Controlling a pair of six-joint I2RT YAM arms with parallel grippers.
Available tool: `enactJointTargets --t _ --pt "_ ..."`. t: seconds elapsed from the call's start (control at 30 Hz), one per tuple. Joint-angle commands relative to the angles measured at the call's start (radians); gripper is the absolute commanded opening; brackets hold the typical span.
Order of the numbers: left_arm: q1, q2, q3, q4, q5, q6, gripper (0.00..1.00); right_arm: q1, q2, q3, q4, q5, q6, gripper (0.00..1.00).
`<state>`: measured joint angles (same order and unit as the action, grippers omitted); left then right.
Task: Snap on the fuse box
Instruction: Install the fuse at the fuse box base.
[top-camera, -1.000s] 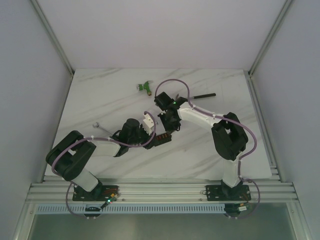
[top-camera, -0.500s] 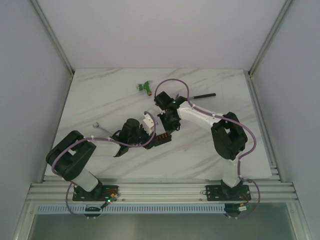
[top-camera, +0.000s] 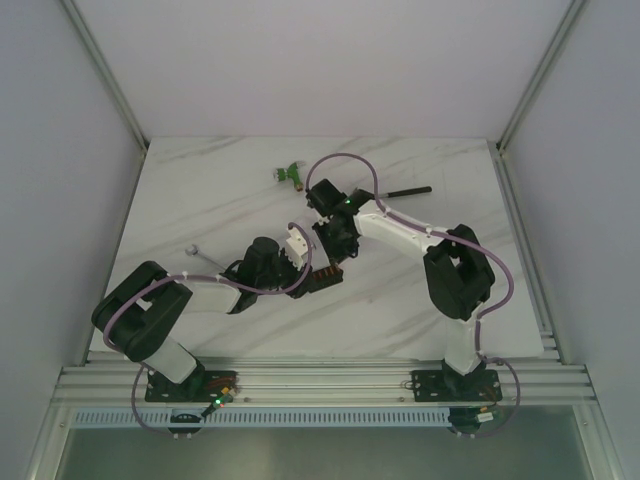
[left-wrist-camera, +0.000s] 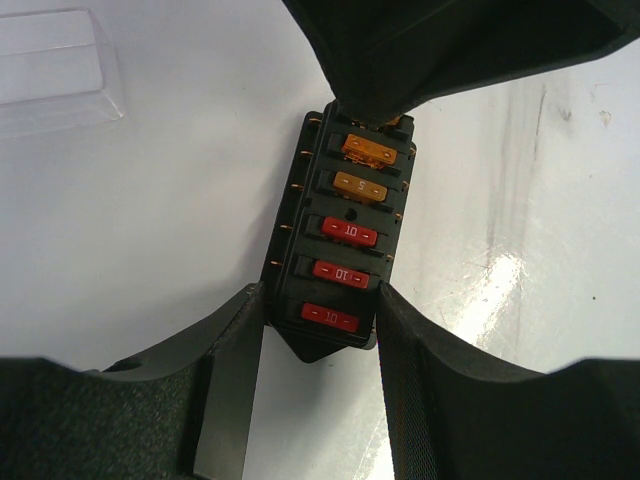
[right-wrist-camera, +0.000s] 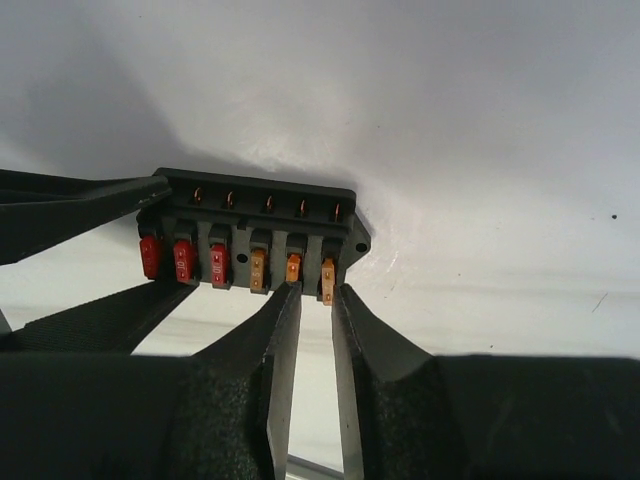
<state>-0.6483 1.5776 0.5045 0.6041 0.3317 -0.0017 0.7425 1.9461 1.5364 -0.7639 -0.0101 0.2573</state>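
Our left pincer (left-wrist-camera: 320, 300) clamps the fuse box (left-wrist-camera: 345, 215) flat on the table (left-wrist-camera: 150, 220), we reckon to steady it while our right pincer (right-wrist-camera: 312, 295), jaws narrowly apart, hangs at the end fuse (right-wrist-camera: 327, 280)

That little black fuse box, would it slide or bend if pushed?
Probably rigid: the fuse box looks like moulded hard plastic. Likely light and apt to slide on the glossy table, which may be why the left gripper clamps its sides.
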Motion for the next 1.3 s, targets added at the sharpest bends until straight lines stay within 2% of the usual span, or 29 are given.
enactJointTargets --t 0.0,0.5,0.63,0.8,1.27 --pt "-0.004 0.014 0.007 -0.061 -0.008 0.017 0.26 0.008 0.003 0.028 -0.024 0.017 -0.010 0.26" --pt "-0.004 0.012 0.006 -0.062 -0.008 0.017 0.26 0.008 0.052 0.010 -0.042 0.033 -0.009 0.25" --pt "-0.005 0.012 0.006 -0.063 -0.008 0.017 0.26 0.007 0.056 0.006 -0.041 0.031 -0.009 0.17" --pt "-0.003 0.009 0.006 -0.063 -0.010 0.017 0.25 0.008 0.056 -0.016 -0.042 0.029 -0.009 0.00" --pt "0.001 0.008 0.003 -0.062 -0.018 0.013 0.21 0.007 0.094 -0.225 -0.024 0.052 -0.048 0.00"
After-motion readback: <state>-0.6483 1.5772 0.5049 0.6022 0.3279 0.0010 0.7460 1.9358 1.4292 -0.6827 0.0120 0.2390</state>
